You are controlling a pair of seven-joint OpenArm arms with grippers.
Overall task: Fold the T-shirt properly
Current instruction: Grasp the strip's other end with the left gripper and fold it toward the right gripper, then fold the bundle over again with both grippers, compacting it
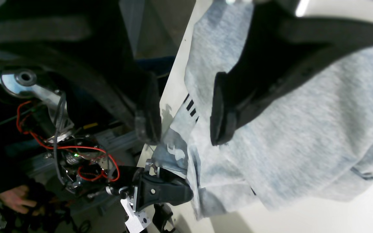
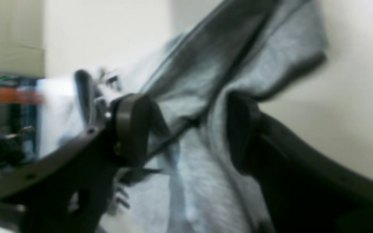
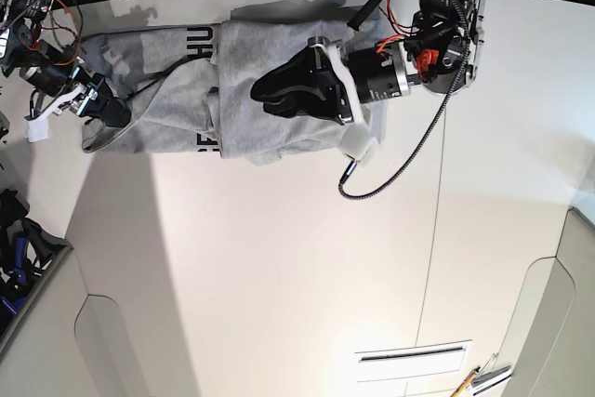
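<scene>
Both sets of fingers (image 1: pixel 217 110) stand apart over the T-shirt (image 3: pixel 270 109), gripping nothing; it looks soft, light, limp, best pinched at hem corners.

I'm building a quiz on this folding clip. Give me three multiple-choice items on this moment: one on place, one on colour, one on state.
1. Where does the T-shirt lie on the table?
A. along the far edge
B. in the middle
C. by the near edge

2. What colour is the lettering on the shirt?
A. red
B. black
C. white

3. How does the left pincer stand?
A. shut on the shirt
B. open over the shirt
C. out of view

Key:
1 A: in the base view the T-shirt lies along the far edge of the table.
2 B: the lettering is black on grey cloth.
3 B: the left wrist view shows the left pincer with its jaws apart above the cloth.
</scene>
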